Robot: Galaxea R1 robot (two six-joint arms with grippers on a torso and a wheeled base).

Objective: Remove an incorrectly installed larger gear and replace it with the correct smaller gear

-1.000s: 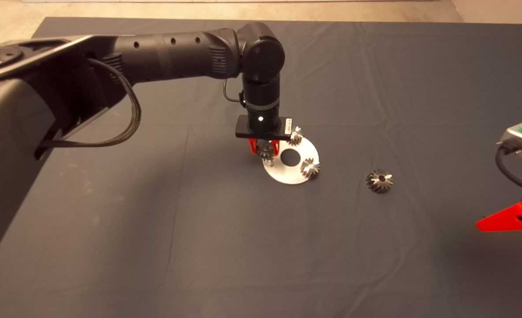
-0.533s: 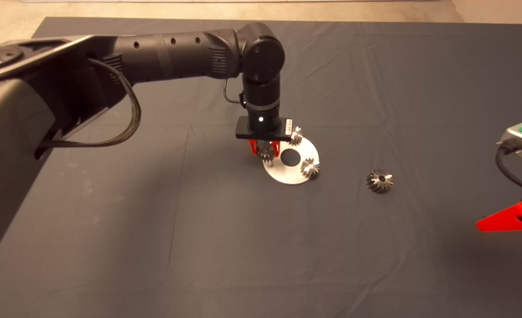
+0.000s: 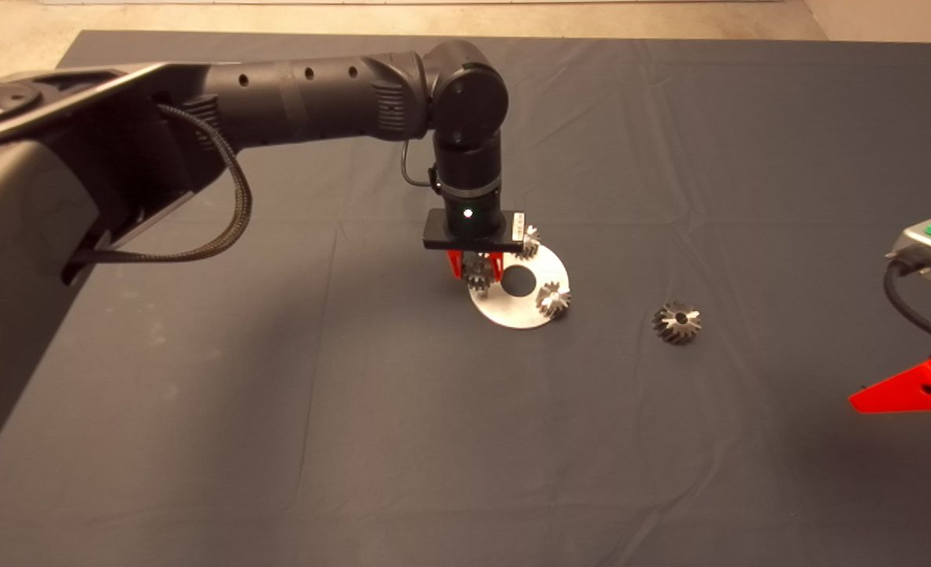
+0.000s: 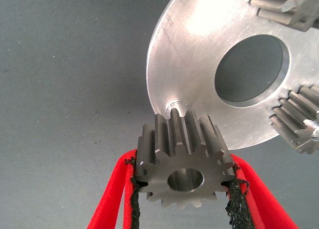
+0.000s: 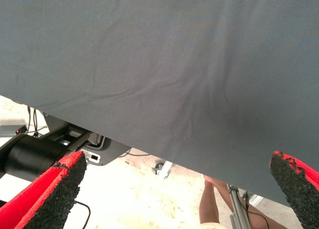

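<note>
A: Larger gear (image 3: 676, 323) status? Start big, work down.

B: Desk (image 3: 276, 441) with dark mat. Left arm (image 3: 308, 94) reaches in over the middle. Silver round plate (image 3: 513, 313) with a centre hole sits mid-mat. Larger gear lies flat on the mat, well apart from the plate, toward the right arm's side.

A: Tools?

B: Left tool (image 4: 183, 199) points down at the plate's near-left edge, pads (image 4: 134, 194) clamped on both sides of the smaller gear (image 4: 183, 166). Gear sits above the plate rim; can't tell if it touches. Right tool (image 3: 918, 390) parked at the lower right edge, fingers (image 5: 47, 196) spread wide, nothing held.

A: Other gears?

B: Two small silver gears (image 3: 553, 300) stand on the plate, one at the far side, one at the right.
</note>
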